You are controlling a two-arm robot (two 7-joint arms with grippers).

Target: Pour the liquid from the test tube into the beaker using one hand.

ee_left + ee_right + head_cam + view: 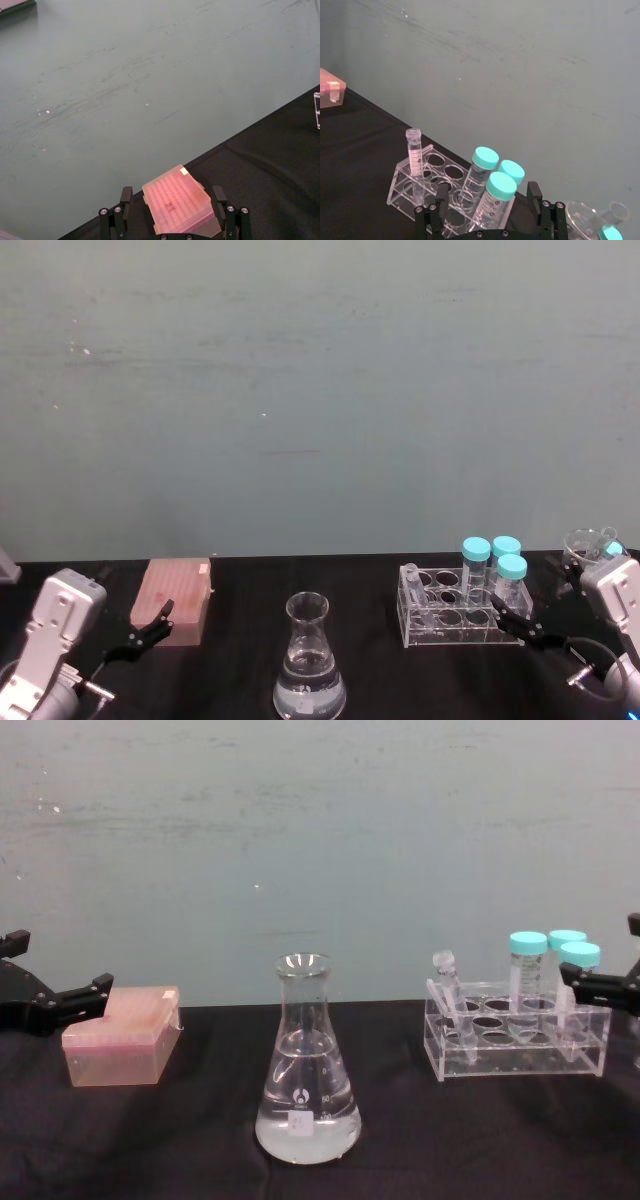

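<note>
The black table [250, 640] runs in front of a pale green wall [320, 390]. At its left the left gripper [150, 628] hangs low with its fingers spread wide and nothing between them, its tips right by the near left side of a pink pipette-tip box [178, 600]; whether they touch it I cannot tell. At the right the right gripper [522, 628] is likewise wide open and grips nothing, close to the front right corner of the tube rack [455, 625].

The beaker [307, 1070], a clear conical flask, stands upright on its wide base near the table's front middle, between the box and the rack and apart from both, mouth up. The liquid [307, 1135], clear and colourless, fills its broad lower part; the neck is empty.

The rack, clear acrylic with two rows of round holes, sits right of the flask. Three teal-capped tubes [507, 558] stand upright at its right end; what they hold I cannot tell. At the far right edge lies some clear glassware [585, 540], too cut off to name.

The test tube [447, 985] stands in the rack's front left corner hole, uncapped, flared mouth up. Its long axis is near vertical, the top leaning slightly toward the robot's left. Whether it has liquid in it cannot be told
</note>
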